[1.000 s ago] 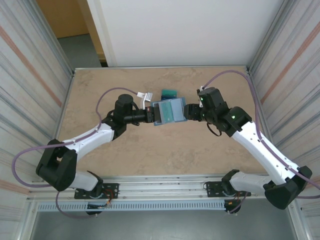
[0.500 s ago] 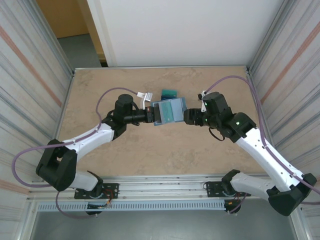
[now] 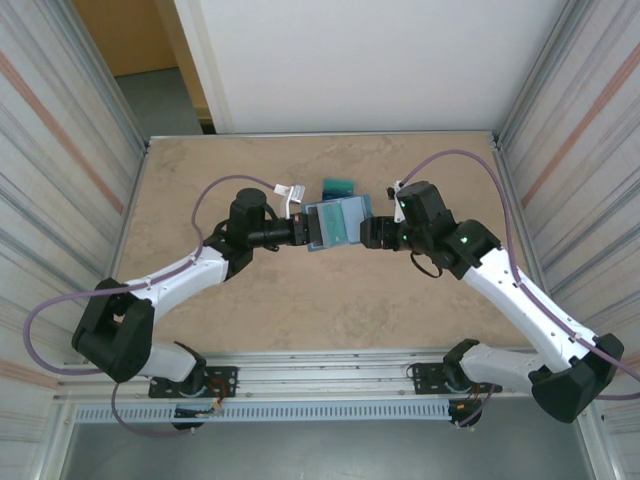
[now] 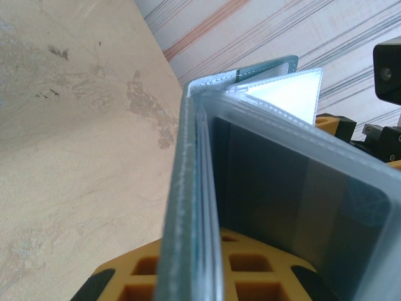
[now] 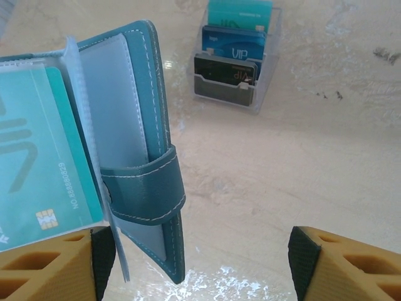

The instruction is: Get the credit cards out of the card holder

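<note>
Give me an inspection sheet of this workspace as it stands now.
Surface: beige marbled table, no spills seen.
Job's things: card holder held open; teal credit card in its clear sleeve.
Clutter: small card tray behind the holder, three cards standing in it.
Grippers: left gripper shut on the card holder's left edge; right gripper open at its free flap.
Cables: purple cables loop from both arms, clear of the holder.
Surroundings: striped curtains on both sides, white panel behind.
</note>
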Controlling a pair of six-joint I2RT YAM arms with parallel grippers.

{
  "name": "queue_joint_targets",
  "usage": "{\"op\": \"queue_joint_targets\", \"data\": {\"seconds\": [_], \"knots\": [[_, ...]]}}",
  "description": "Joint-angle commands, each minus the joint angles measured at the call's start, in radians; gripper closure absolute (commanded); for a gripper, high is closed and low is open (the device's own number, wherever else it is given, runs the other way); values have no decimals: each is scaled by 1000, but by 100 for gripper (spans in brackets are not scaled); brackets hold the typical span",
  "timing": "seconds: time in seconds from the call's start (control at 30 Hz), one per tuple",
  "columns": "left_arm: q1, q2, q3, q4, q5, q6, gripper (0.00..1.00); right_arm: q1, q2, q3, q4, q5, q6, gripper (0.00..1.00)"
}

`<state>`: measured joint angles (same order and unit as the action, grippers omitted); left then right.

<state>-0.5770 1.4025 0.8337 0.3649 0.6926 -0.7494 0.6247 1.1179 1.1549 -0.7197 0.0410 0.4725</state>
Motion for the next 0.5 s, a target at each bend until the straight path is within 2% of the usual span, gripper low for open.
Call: {"op": "queue_joint_targets", "data": {"seconds": [0.0, 0.17, 0.47], "knots": [[7, -8, 7, 35, 36, -2, 100, -26, -35, -10, 3, 46, -38, 27], [8, -10, 12, 36, 41, -2, 100, -67, -50, -41, 15, 19, -57, 30], [7, -1, 21, 34, 44, -8, 100, -66, -37, -88, 107, -109, -92, 30]]}}
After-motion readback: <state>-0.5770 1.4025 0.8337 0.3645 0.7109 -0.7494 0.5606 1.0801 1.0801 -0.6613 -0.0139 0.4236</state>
